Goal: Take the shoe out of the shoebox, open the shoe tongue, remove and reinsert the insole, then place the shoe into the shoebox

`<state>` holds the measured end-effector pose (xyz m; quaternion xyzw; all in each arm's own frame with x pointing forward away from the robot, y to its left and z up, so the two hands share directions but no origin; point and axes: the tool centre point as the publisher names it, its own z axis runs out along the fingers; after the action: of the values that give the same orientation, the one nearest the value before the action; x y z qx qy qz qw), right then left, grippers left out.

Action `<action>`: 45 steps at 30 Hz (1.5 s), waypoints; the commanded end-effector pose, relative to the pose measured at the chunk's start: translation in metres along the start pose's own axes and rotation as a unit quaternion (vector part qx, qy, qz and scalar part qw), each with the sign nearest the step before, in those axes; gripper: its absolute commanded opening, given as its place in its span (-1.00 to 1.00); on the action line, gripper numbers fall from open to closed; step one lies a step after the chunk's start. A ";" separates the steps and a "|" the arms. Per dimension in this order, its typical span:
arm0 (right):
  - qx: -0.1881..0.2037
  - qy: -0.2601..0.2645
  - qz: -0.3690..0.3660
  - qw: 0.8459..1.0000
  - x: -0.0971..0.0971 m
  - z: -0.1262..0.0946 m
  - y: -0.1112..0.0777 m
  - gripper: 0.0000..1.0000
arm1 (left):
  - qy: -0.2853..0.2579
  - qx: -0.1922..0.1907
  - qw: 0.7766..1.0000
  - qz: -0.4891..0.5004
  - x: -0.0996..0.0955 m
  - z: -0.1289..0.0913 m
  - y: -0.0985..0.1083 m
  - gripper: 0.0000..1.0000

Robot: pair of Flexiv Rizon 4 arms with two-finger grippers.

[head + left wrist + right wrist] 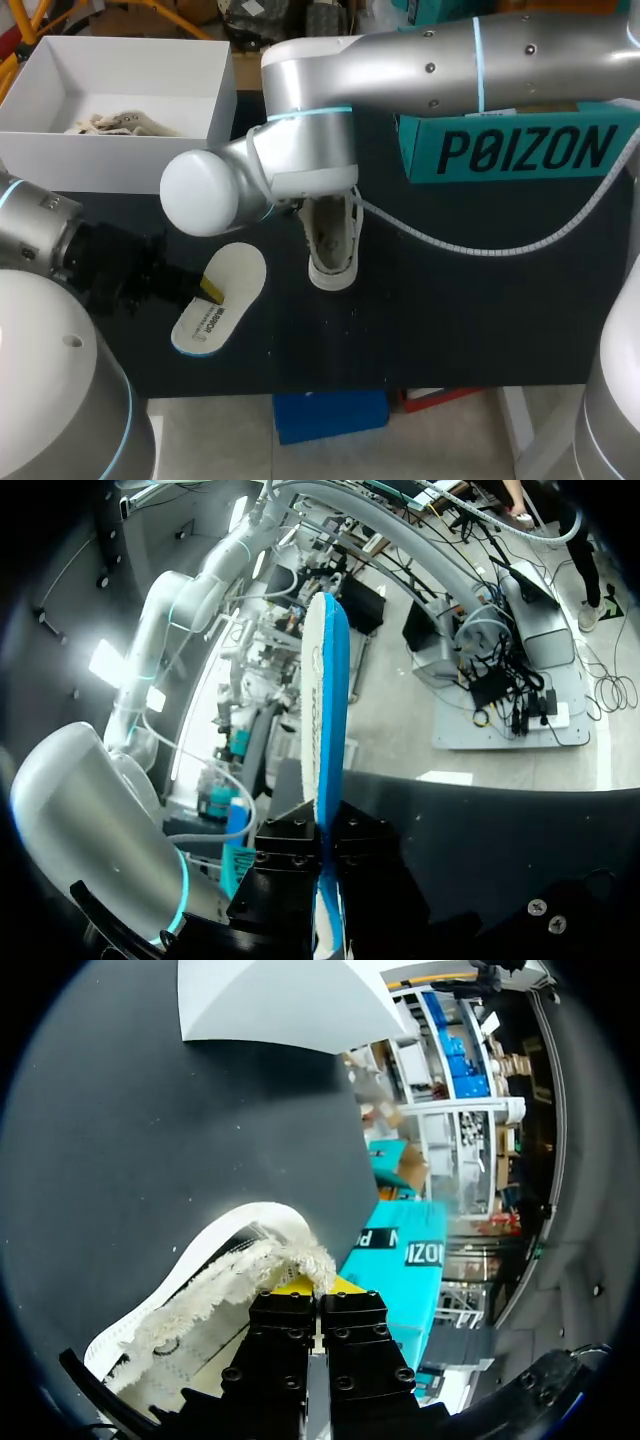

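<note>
Holding the insole [236,276] clear of the shoe [333,243], the left tool [327,880] is closed on it. In the left wrist view the insole stands edge-on between the two fingers, its blue rim running out ahead of them. From above it sits a little left of the shoe, towards the near edge of the bench [450,310].

The shoe lies near the middle of the bench, its opening facing up. The right tool [318,1295] is clamped on the frayed fabric edge at the shoe's mouth; whether that is the tongue or the collar I cannot tell. The white shoebox [120,160] sits at the far left corner with the other shoe showing inside. A teal box [520,150] stands towards the far right edge.

With the shoe out of the shoebox and the insole out of the shoe, I judge the step in hand to be the reinsertion.

The next move probably calls for the left arm to swing the insole over to the shoe's mouth and line it up along the shoe's length. It would then feed it in at a shallow angle, toe end first, while the right tool keeps the opening pulled wide and the shoe steady. The insole is thin and likely flexible, so it could buckle if pushed against the lining.
</note>
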<state>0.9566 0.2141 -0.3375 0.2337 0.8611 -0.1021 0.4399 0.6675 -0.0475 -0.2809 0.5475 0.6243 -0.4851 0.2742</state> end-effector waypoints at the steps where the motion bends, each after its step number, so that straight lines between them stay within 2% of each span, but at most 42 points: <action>1: 0.002 0.002 -0.002 1.000 0.003 0.007 0.008 -1.00 | 0.001 -0.002 1.000 0.001 0.000 0.001 -0.001 -1.00; 10: 0.001 0.029 -0.008 1.000 0.016 0.018 0.011 -1.00 | 0.001 -0.002 1.000 0.001 0.000 0.001 -0.001 -1.00; 20: 0.003 0.059 -0.008 0.998 0.031 0.028 0.005 -1.00 | 0.001 -0.002 1.000 0.001 0.000 0.001 -0.001 -1.00; 40: -0.020 0.107 0.023 0.994 0.035 0.034 0.001 -1.00 | 0.001 -0.002 1.000 0.001 0.000 0.001 -0.001 -1.00; 41: -0.021 0.109 0.024 0.994 0.034 0.033 0.000 -0.23 | 0.001 -0.002 1.000 0.001 0.000 0.001 -0.001 -1.00; 42: -0.022 0.109 0.024 0.994 0.034 0.032 0.000 0.96 | 0.001 -0.002 1.000 0.001 0.000 0.001 -0.001 -1.00; 45: -0.023 0.107 0.029 0.994 0.030 0.029 -0.003 1.00 | 0.001 -0.002 1.000 0.001 0.000 0.001 -0.001 -1.00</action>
<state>0.9641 0.2147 -0.3781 0.2579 0.8981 -0.0484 0.3530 0.6675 -0.0475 -0.2808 0.5475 0.6243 -0.4851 0.2742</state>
